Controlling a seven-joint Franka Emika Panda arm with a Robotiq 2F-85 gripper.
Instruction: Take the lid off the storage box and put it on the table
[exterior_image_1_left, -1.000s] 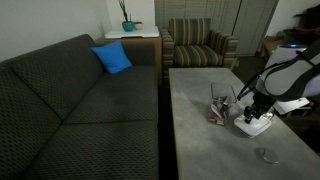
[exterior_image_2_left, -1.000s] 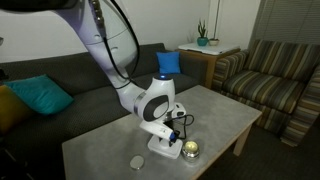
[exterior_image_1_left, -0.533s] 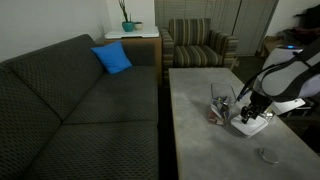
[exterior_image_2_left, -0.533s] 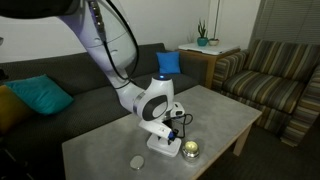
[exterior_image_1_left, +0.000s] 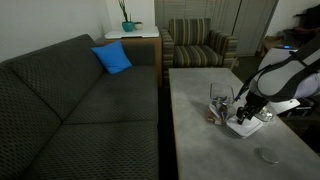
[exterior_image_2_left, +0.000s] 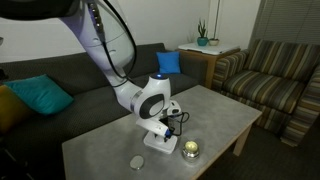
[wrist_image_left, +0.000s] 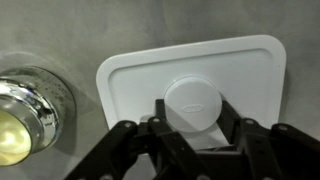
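End effector grips one lid (by its round centre); one tin beside.

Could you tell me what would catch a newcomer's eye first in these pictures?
The big white robot arm bends over the long grey stone-like table, its gripper straddling the round centre of a flat white plastic lid. Next come the small round shiny tin gleaming beside the lid, and the bright blue cushion on the dark sofa.
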